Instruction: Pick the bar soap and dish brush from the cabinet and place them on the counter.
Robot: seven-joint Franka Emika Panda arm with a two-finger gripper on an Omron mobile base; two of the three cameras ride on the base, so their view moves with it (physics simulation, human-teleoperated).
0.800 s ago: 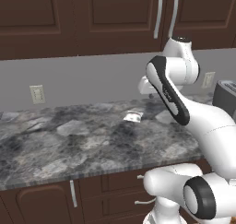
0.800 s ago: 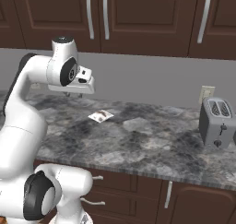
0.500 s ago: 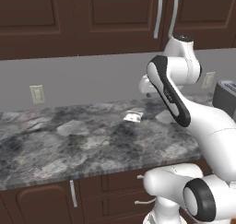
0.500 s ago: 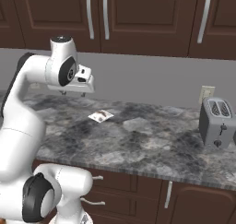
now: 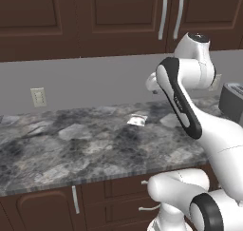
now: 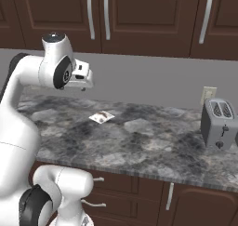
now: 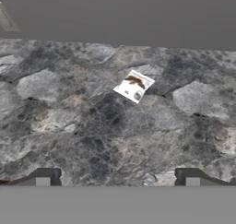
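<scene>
The cabinet point(image 5: 128, 16) runs along the top of both base views, its dark brown panelled doors all closed, long curved silver handles point(image 6: 97, 11) hanging side by side where two doors meet. With the doors shut, the soap and the brush are presumably behind them, though which door I cannot tell.

Below the cabinet is a plain grey wall, and below that the counter point(image 5: 71, 154), a broad grey-and-black marbled slab with a thick front edge. A small whitish packet point(image 7: 133, 85) with a brown mark lies flat on the stone toward the far side, near the wall and well apart from everything else. At the right end of the counter stands a grey two-slot toaster point(image 6: 220, 122), just in front of a wall outlet point(image 6: 208, 95). A second outlet point(image 5: 38, 97) sits on the wall toward the left. Under the counter are brown drawers and doors with short silver pulls point(image 6: 169, 196).

The gripper point(image 7: 117, 179) hangs above the counter, nearer than the packet, pointing down and forward at the stone. Its two dark fingertips point(image 7: 44, 178) stand wide apart with nothing between them, touching nothing.
</scene>
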